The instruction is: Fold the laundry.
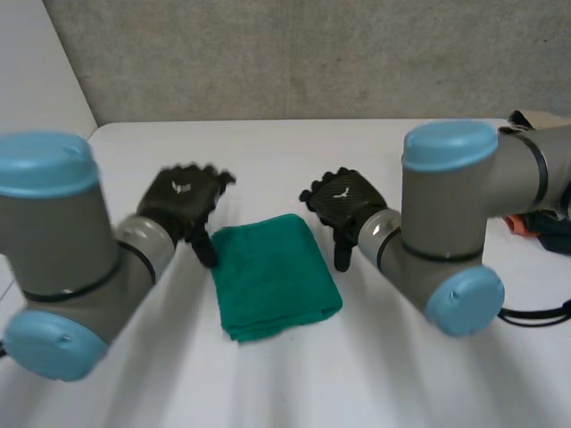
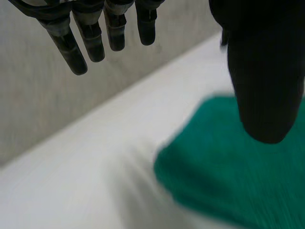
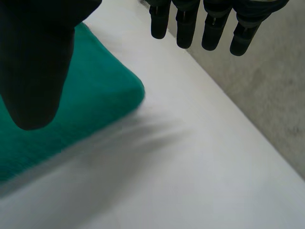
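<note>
Head view: 1 folded green towel (image 1: 272, 276) btwn 2 hands (left hand (image 1: 183, 201), right hand (image 1: 343, 201)), fingers (image 2: 93, 43) spread.

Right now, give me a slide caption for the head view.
Folded green cloth on the white table, open left hand and open right hand flanking its far end.

No readable text; a white emblem (image 1: 182, 186) on the left hand (image 1: 189, 207), another on the right hand (image 1: 350, 210).
</note>
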Motion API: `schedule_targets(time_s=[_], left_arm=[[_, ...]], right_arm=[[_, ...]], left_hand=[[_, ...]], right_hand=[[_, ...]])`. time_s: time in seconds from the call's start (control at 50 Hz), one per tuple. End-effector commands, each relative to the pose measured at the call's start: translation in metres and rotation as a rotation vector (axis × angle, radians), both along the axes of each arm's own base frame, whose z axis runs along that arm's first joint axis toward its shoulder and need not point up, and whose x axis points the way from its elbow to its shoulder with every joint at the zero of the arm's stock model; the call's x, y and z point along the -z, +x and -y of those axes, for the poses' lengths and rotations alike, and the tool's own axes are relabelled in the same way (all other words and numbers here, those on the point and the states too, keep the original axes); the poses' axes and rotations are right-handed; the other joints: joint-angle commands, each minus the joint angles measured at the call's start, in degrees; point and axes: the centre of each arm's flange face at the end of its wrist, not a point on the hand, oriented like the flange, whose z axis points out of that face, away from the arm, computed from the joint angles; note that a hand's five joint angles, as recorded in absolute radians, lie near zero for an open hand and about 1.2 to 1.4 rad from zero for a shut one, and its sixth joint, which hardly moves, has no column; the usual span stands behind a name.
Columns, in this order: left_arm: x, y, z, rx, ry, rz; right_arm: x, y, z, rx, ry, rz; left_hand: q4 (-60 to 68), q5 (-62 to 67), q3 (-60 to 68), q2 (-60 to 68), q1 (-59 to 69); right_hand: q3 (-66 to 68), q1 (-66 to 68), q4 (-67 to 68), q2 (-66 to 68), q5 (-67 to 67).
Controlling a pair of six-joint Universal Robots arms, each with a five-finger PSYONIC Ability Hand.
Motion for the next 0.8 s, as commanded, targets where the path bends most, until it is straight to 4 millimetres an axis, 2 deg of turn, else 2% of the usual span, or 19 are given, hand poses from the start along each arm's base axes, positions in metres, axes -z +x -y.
schedule_targets(time_s=[0.02, 0.08, 0.14, 0.22, 0.38, 0.66, 0.74, 0.76, 0.8], left_arm=[[-0.044, -0.009, 0.001, 0.225, -0.098, -0.112], [-0.053, -0.018, -0.007, 0.379, -0.085, -0.143], [-0.055, -0.021, -0.014, 0.474, -0.043, -0.156], [-0.055, -0.019, -0.021, 0.567, 0.014, -0.166], [-0.057, -0.024, -0.031, 0.643, 0.026, -0.171], [-0.058, -0.031, -0.038, 0.666, 0.027, -0.177], [-0.057, -0.031, -0.038, 0.666, 0.030, -0.177], [-0.057, -0.031, -0.038, 0.666, 0.028, -0.177], [-0.057, -0.031, -0.038, 0.666, 0.030, -0.177]], right_arm=[[0.023, 0.000, -0.051, -0.094, 0.002, 0.015], [0.042, 0.001, -0.074, -0.142, 0.018, 0.007], [0.054, 0.002, -0.085, -0.165, -0.002, 0.024], [0.066, 0.005, -0.089, -0.187, -0.046, 0.055], [0.091, 0.015, -0.076, -0.184, -0.096, 0.084], [0.093, 0.027, -0.064, -0.189, -0.138, 0.109], [0.093, 0.030, -0.060, -0.190, -0.151, 0.109], [0.093, 0.032, -0.058, -0.190, -0.157, 0.111], [0.092, 0.034, -0.056, -0.188, -0.162, 0.117]], left_hand=[[-1.5, -2.5, -2.0, -1.7, -0.8], [-1.5, -2.5, -2.0, -1.7, -0.8], [-1.5, -2.5, -2.0, -1.7, -0.8], [-1.5, -2.5, -2.0, -1.7, -0.8], [-1.5, -2.5, -2.0, -1.7, -0.8], [-1.5, -2.5, -2.0, -1.7, -0.8], [-1.5, -2.5, -2.0, -1.7, -0.8], [-1.5, -2.5, -2.0, -1.7, -0.8], [-1.5, -2.5, -2.0, -1.7, -0.8]], right_hand=[[-1.9, -2.9, -1.9, -2.4, -2.4], [-1.9, -2.9, -1.9, -2.4, -2.4], [-1.9, -2.9, -1.9, -2.4, -2.4], [-1.9, -2.9, -1.9, -2.4, -2.4], [-1.9, -2.9, -1.9, -2.4, -2.4], [11.4, 10.4, 11.5, 11.0, 11.0], [24.9, 23.8, 24.9, 24.4, 24.4], [43.6, 42.5, 43.6, 43.1, 43.1], [68.0, 67.0, 68.0, 67.5, 67.5]])
